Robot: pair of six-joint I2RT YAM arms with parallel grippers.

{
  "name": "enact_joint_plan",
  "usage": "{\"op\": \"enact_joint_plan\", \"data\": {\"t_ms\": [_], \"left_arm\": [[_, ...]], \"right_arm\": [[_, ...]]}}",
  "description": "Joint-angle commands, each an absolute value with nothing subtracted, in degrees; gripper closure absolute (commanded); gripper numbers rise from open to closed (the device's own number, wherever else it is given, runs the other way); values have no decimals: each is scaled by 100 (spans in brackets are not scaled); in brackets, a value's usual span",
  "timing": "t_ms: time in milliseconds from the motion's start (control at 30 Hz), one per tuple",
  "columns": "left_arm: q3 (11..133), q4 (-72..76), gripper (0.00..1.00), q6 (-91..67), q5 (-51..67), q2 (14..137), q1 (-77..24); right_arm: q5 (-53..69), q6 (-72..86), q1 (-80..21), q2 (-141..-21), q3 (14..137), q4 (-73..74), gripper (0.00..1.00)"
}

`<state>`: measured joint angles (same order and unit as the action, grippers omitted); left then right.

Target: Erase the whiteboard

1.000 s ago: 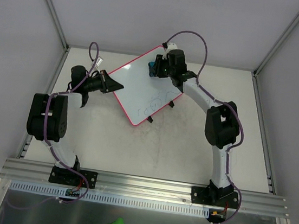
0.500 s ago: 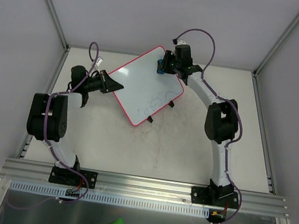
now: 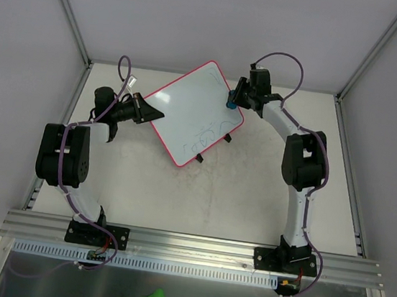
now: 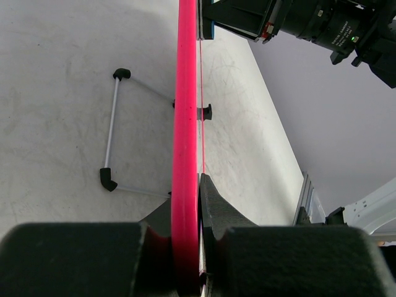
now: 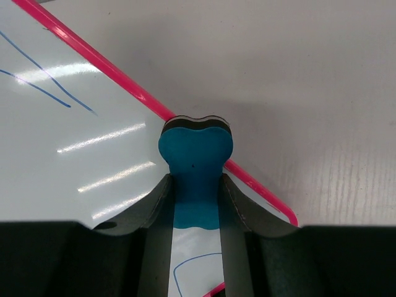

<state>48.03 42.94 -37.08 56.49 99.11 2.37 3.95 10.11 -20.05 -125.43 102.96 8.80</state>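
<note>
**Board clamped, eraser at right edge**

I see the whiteboard (image 3: 189, 107) at the far middle of the table (image 3: 214, 201), tilted, with its long axis running near-left to far-right. The left gripper (image 3: 147, 111) is clamped on the pink frame (image 4: 185, 124) at the board's left corner. The right gripper (image 3: 232, 100) grips the blue eraser (image 5: 195, 158), whose tip overlaps the frame at the right edge. I can't read the blue scribbles (image 5: 37, 80).
</note>
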Motion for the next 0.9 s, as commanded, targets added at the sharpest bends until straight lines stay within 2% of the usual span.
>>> {"op": "enact_joint_plan", "data": {"t_ms": [0, 367, 733, 867], "left_arm": [[4869, 4201, 100, -3313, 5915, 10020, 272], [4922, 4201, 100, -3322, 5994, 10072, 264], [4983, 4175, 100, -3305, 6161, 10107, 220], [5010, 4166, 100, -3287, 6223, 10125, 202]], "right_arm": [[386, 1046, -2030, -12524, 10116, 889, 100], [1028, 1063, -2144, -12990, 11416, 440, 100], [800, 1037, -2601, -13693, 13155, 562, 100], [791, 906, -2794, -13869, 13411, 562, 98]]}}
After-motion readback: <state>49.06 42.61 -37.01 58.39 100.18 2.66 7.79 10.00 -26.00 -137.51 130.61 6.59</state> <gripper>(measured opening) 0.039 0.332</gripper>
